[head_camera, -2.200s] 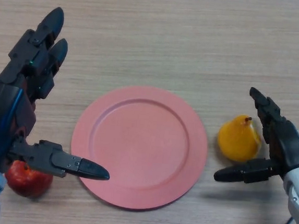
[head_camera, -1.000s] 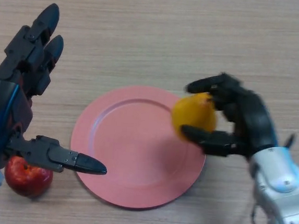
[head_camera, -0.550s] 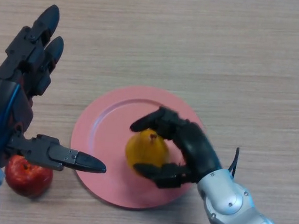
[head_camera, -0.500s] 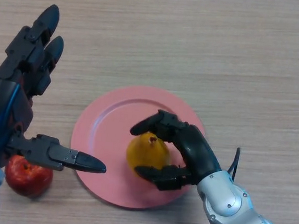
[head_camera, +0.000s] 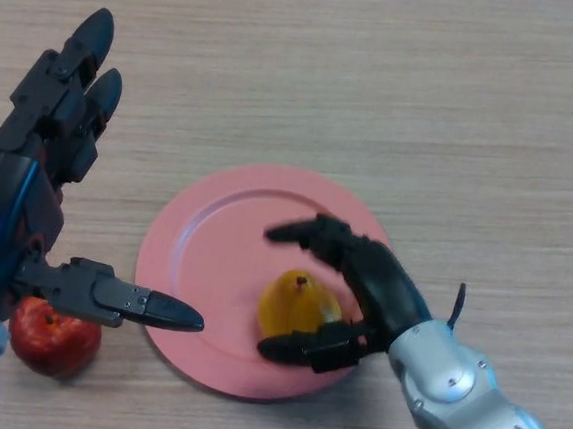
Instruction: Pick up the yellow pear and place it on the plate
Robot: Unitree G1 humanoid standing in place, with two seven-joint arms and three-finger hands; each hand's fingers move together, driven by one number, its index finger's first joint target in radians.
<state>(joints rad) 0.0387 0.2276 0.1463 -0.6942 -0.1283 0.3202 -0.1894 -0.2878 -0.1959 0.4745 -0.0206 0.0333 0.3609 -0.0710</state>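
The yellow pear [head_camera: 299, 304] rests on the pink plate [head_camera: 211, 248], in its front right part, stem up. My right hand [head_camera: 385, 288] is cupped around the pear from the right. Its fingers [head_camera: 310, 235] are stretched out above the pear and stand apart from it. Its thumb [head_camera: 300, 351] lies just in front of the pear, at the plate's rim. The hand is open. My left hand [head_camera: 27, 202] is open at the left of the plate, with its thumb pointing over the plate's left rim.
A red apple [head_camera: 50, 339] lies on the wooden table at the front left, partly under my left hand.
My right hand carried the pear from the table right of the plate onto the plate. Since half a second ago its fingers have lifted off the pear, which has settled slightly right.
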